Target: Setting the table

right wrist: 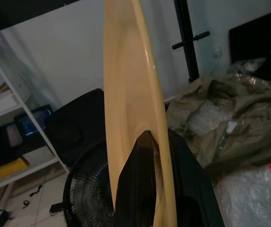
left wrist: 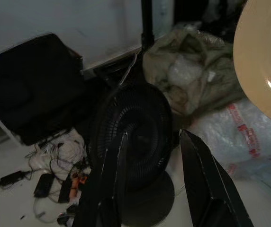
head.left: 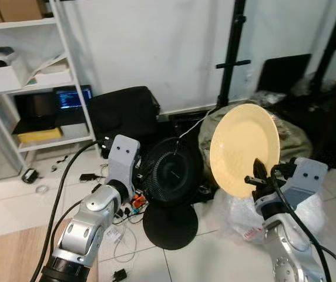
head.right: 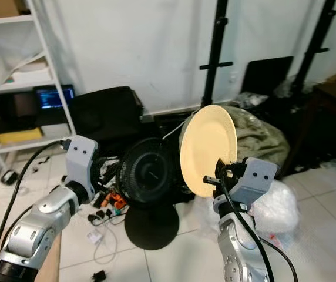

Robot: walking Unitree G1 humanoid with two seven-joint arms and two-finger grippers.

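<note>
Head views show you the right gripper clamped on the lower rim of the yellow plate, held upright over a black fan and cluttered floor, with the left gripper raised beside the fan. Left wrist view shows its fingers spread wide and empty, the plate off to one side. Right wrist view shows the plate edge-on between the black fingers, a shallow rim hold, so you should keep the wrist steady and turn slowly toward the table, judged not yet in sight.
</note>
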